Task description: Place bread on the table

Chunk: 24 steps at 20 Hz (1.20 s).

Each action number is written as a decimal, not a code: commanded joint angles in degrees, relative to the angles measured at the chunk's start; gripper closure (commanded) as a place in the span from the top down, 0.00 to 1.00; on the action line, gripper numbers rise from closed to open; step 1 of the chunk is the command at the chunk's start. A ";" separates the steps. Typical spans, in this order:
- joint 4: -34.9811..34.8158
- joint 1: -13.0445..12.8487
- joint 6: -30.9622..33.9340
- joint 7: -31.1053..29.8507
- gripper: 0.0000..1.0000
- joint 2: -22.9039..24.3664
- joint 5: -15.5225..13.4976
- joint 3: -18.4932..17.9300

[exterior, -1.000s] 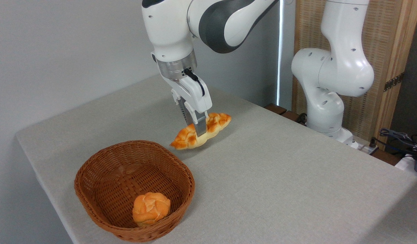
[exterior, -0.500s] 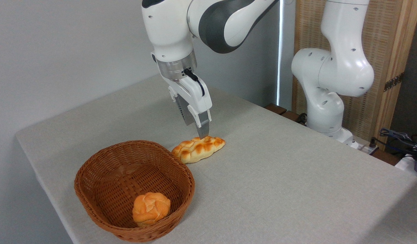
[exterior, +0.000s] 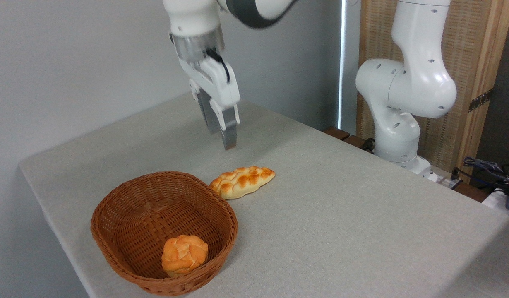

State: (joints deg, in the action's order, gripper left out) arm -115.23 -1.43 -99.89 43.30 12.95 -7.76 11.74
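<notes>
The braided loaf of bread (exterior: 242, 181) lies flat on the grey-beige table (exterior: 341, 215), just beyond the far right rim of the wicker basket. My gripper (exterior: 222, 138) hangs in the air above and slightly left of the loaf, well apart from it. Its fingers (exterior: 229, 138) point down, stand open and hold nothing.
The brown wicker basket (exterior: 114, 240) stands near the table's front left edge with a small round orange bun (exterior: 184, 254) inside it. The arm's white base (exterior: 397, 124) rises at the back right, with cables (exterior: 488, 169) at the far right.
One second ago the gripper held the loaf just above the table. It let go, the loaf settled on the cloth, and the gripper has since risen and shifted left.
</notes>
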 commanded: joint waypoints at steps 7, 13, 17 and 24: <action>21.00 -0.06 5.58 -2.86 1.00 -9.60 3.19 -2.95; 25.76 -4.45 7.34 -5.86 1.00 -11.10 7.58 -12.16; 25.85 -6.66 10.32 -5.86 1.00 -11.10 7.94 -15.08; 25.85 -6.66 11.65 -5.60 1.00 -11.36 8.03 -14.64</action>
State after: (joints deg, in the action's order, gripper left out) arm -90.85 -7.24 -89.96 38.93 2.15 -0.81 -2.28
